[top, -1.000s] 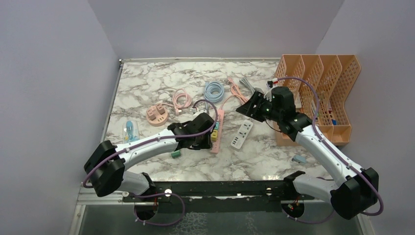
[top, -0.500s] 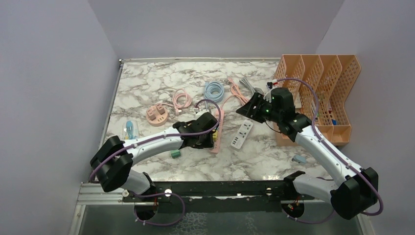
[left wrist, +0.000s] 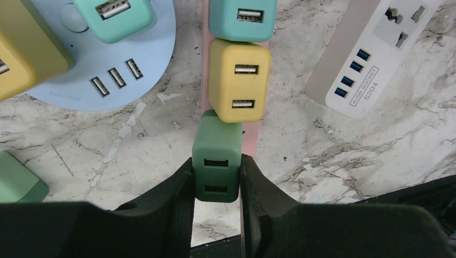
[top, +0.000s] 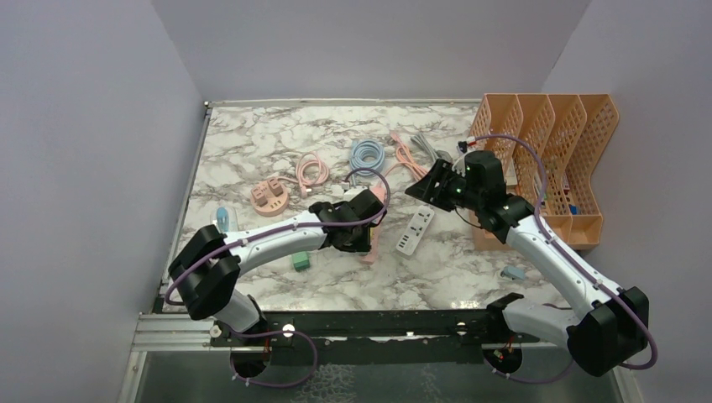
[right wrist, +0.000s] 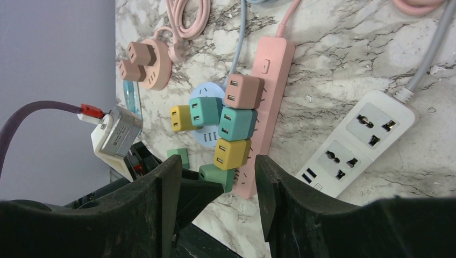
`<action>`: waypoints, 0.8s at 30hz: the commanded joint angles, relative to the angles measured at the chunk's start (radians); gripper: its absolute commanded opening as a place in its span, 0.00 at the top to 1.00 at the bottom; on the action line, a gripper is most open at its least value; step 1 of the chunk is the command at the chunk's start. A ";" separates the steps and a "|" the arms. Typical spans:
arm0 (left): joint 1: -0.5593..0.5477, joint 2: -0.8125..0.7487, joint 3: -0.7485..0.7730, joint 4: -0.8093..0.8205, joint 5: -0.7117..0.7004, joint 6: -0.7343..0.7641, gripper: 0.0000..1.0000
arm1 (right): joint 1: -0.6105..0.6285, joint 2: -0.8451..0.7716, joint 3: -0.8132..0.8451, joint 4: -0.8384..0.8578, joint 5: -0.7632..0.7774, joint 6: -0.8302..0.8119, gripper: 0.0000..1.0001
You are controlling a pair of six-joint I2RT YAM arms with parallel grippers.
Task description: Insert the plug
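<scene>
The green plug hides its own prongs.

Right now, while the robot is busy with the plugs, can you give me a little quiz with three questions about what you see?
1. True or false: the left gripper is shut on the green plug.
2. Pick one: which plug on the pink power strip is nearest the green plug? A, the yellow plug. B, the teal plug. C, the brown plug.
3. Fill the gap: the right gripper hangs open above the table and holds ____.

Key: 1 true. 2 A. 3 nothing.
</scene>
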 commanded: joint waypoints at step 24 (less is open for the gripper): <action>-0.094 0.306 0.101 -0.171 -0.035 0.034 1.00 | -0.004 -0.019 -0.009 -0.056 0.117 0.018 0.51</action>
